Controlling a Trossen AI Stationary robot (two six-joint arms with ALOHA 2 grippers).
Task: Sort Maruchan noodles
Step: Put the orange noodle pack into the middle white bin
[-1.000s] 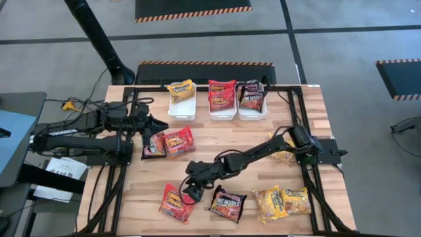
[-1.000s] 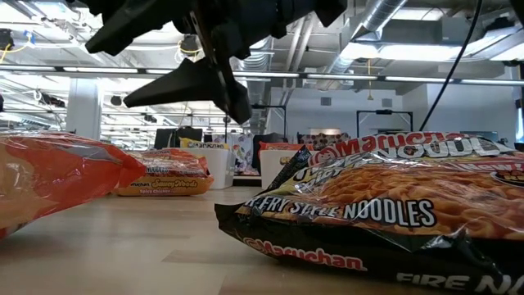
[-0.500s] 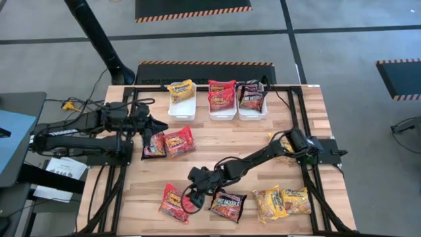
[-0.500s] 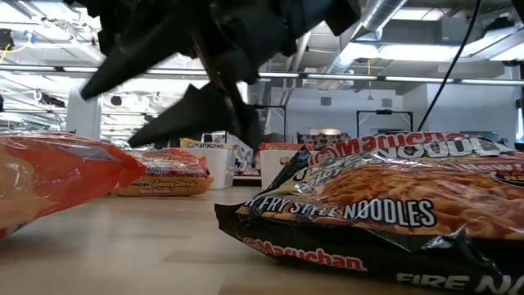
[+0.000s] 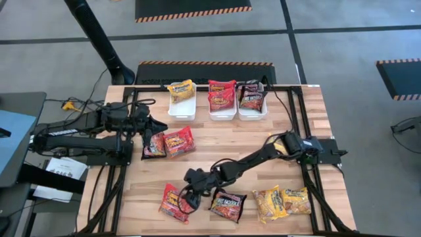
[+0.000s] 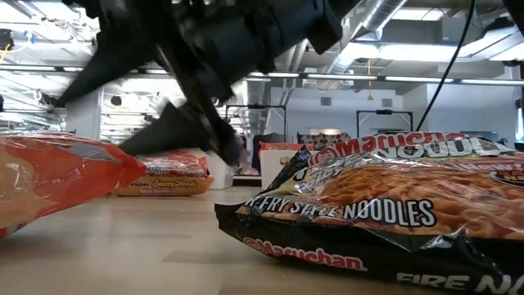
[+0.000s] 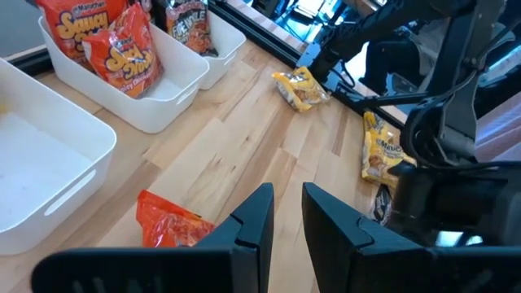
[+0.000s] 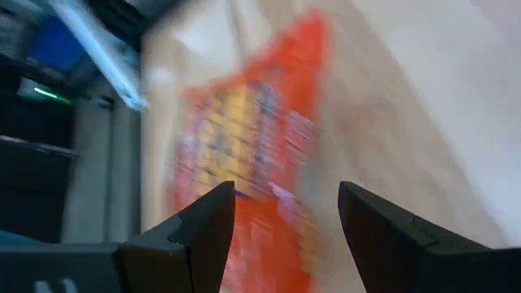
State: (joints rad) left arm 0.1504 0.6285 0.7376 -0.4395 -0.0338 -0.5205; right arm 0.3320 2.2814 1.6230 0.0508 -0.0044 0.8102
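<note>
Noodles are partly sorted: the three white bins [image 5: 223, 112] at the far edge hold yellow, red and dark packets, and loose ones are scattered on the table [image 5: 217, 148].

Target looks like the red packet [image 5: 176, 201] at the near edge, left of centre. The right gripper [image 5: 187, 197] hangs over it, jaws spread wide, nothing held. In the right wrist view the red packet [image 8: 244, 155] fills the space ahead and runs down between the two fingers [image 8: 205, 224], so it lies directly forward and below. Its long axis looks slightly tilted on the table, far-left to near-right, across the arm's reach. My read is the jaws straddle the narrow width, not the length. Whether a finger already touches the wrapper I can't tell.

A dark packet [image 5: 227, 203] sits just beside it to the right, close enough to get snagged on a sloppy close.

The left gripper [image 5: 152, 125] waits at the left side next to two packets [image 5: 168, 142], fingers [image 7: 254, 218] nearly together with a slim gap, empty. The right arm is clearly the nearer one for this pick.
</note>
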